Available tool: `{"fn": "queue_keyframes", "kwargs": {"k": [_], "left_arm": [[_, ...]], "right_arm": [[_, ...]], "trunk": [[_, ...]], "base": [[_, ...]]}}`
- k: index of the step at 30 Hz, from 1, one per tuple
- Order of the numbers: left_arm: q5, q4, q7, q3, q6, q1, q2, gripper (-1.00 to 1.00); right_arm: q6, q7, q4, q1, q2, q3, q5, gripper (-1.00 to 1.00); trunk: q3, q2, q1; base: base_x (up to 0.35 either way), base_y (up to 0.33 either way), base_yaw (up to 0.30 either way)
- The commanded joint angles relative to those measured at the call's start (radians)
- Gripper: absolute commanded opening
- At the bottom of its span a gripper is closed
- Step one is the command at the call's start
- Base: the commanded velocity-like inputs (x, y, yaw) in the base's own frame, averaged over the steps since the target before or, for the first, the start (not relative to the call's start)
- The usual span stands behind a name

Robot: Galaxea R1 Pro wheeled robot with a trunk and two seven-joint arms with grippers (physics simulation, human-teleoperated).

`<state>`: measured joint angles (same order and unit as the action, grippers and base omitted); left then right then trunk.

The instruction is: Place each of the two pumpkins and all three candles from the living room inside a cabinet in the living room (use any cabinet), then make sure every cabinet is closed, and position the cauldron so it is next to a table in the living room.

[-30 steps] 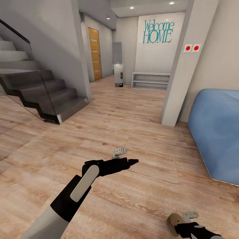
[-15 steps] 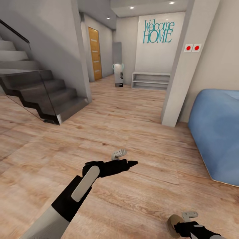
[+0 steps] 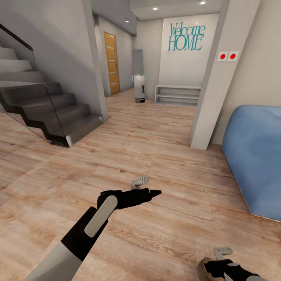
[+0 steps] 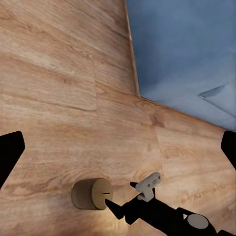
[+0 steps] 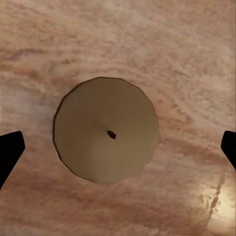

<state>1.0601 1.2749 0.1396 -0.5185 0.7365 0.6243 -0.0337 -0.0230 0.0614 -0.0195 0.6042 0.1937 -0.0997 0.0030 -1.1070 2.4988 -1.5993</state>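
Observation:
One candle (image 3: 203,270), a short beige cylinder, is at the lower right edge of the head view, beside my right gripper (image 3: 216,260). In the right wrist view its flat round top (image 5: 105,136) faces the camera, centred between the wide-apart dark fingertips (image 5: 10,150), which do not touch it. My right gripper is open. The left wrist view shows the same candle (image 4: 91,193) just off the right gripper (image 4: 132,195) over the wood floor. My left gripper (image 3: 147,186) is stretched forward over bare floor, open and empty. Pumpkins, cabinet and cauldron are out of view.
A dark staircase with a glass side (image 3: 50,113) rises at the left. A white pillar (image 3: 207,97) stands ahead right, with a big blue cushion (image 3: 253,156) beyond it. A hallway runs ahead to a white shelf (image 3: 177,95) and an orange door (image 3: 111,62).
The whole picture has drifted slightly, so the camera has moved. The left arm sits a little lower in the view, the right arm a little higher. The candle has shifted a little lower beside the right gripper.

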Motion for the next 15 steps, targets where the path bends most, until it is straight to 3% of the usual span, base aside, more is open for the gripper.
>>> {"fn": "queue_keyframes", "kwargs": {"k": [1,8,15], "left_arm": [[-0.001,0.0,0.0,0.0,0.0,0.0,-0.002,1.0],[-0.003,0.0,0.0,0.0,0.0,0.0,-0.012,1.0],[-0.002,-0.03,0.0,-0.001,-0.019,0.0,-0.014,1.0]], "right_arm": [[0.0,0.0,0.0,0.001,0.0,0.0,0.0,1.0],[-0.001,0.0,0.002,0.002,-0.001,0.0,-0.001,1.0],[-0.001,0.0,0.008,0.002,-0.002,0.0,0.0,1.0]], "trunk": [[0.0,0.0,0.0],[0.0,0.0,0.0],[0.0,0.0,0.0]], "base": [[0.001,0.0,0.0],[0.009,0.0,0.0],[0.213,0.0,0.0]]}}
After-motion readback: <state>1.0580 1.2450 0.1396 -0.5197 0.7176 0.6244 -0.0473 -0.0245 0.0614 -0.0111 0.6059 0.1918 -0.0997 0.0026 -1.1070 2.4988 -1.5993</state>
